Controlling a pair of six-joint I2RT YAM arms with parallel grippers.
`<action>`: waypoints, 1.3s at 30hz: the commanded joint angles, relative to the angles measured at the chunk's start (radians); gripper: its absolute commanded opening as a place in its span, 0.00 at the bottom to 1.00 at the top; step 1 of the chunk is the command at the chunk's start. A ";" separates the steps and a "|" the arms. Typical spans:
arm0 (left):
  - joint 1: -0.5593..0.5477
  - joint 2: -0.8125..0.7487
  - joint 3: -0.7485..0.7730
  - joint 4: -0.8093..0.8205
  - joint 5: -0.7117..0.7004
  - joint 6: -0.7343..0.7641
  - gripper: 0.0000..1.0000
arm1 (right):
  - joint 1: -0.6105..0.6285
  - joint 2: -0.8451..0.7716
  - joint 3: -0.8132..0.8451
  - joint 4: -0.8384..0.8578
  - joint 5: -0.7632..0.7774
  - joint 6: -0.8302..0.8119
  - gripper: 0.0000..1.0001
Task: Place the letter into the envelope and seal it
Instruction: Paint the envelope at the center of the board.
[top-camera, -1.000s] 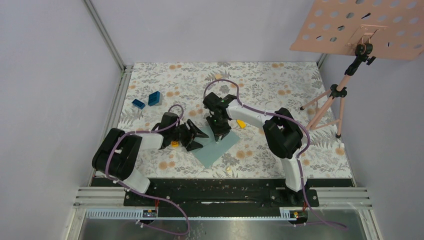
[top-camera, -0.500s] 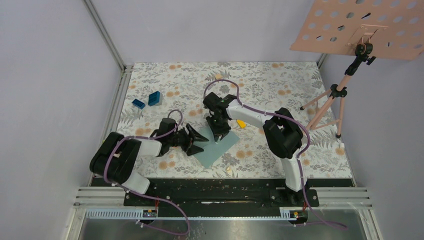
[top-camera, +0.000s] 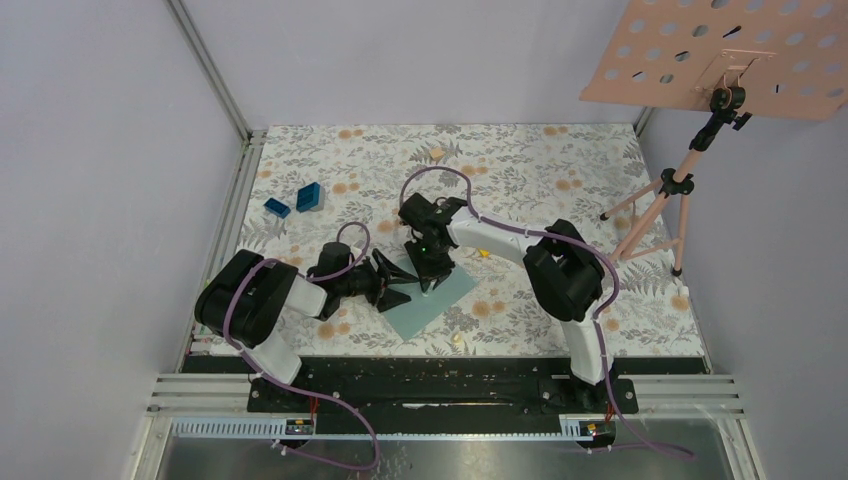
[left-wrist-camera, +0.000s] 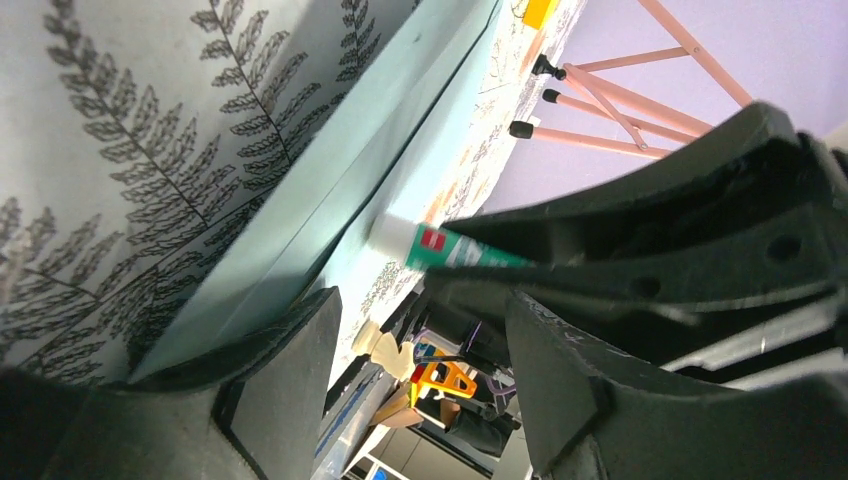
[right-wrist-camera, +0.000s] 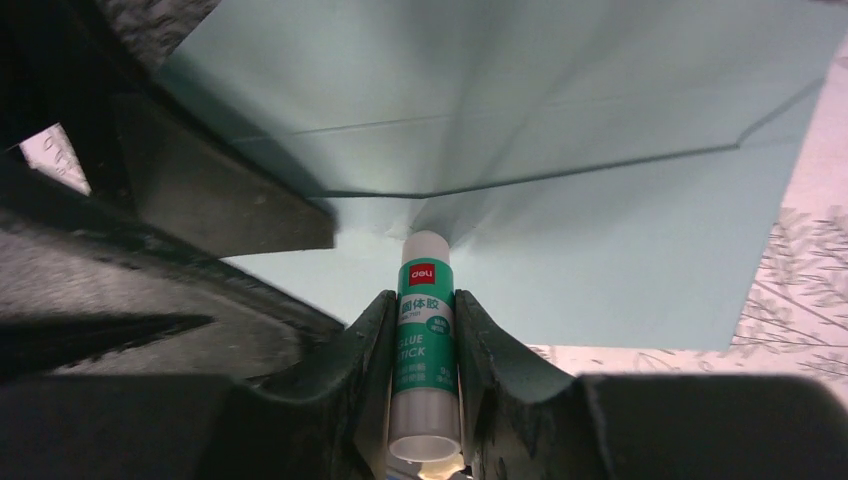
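**Glue stick tip at the envelope, left claw wide at its edge**

At the far left of the floral table (top-camera: 560, 160) lie two small blue blocks (top-camera: 308, 196), well apart from the work. Toward the middle, the left gripper (top-camera: 403, 282) reaches in low from the left with its jaws standing wide and nothing clamped between them. In its wrist view the lower finger (left-wrist-camera: 290, 360) sits right at the near edge of the envelope (top-camera: 440, 295); whether it touches the paper cannot be told.

The teal envelope lies on the table's near centre, turned at a slant, directly between the two claws. From the right wrist its paper shows a pointed fold line across it.

The right gripper (top-camera: 430, 272) hangs over the envelope's upper left part, its jaws narrowed onto a green and white glue stick (right-wrist-camera: 425, 340). The stick points forward out of the fingers, and its white tip meets the envelope at the point of that fold. The left wrist view shows the same stick (left-wrist-camera: 440, 247) just above the paper.

At the far right, on the table, a pink perforated board (top-camera: 720, 50) sits on a tripod stand.
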 joint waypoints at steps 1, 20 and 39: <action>0.003 0.022 -0.024 -0.082 -0.026 -0.013 0.63 | 0.053 0.001 0.003 0.013 -0.047 0.028 0.00; 0.030 -0.031 -0.007 -0.228 -0.027 0.060 0.63 | -0.064 -0.045 0.003 -0.038 0.079 -0.029 0.00; 0.077 -0.199 0.088 -0.546 -0.127 0.238 0.63 | -0.050 -0.021 -0.006 -0.020 0.067 -0.035 0.00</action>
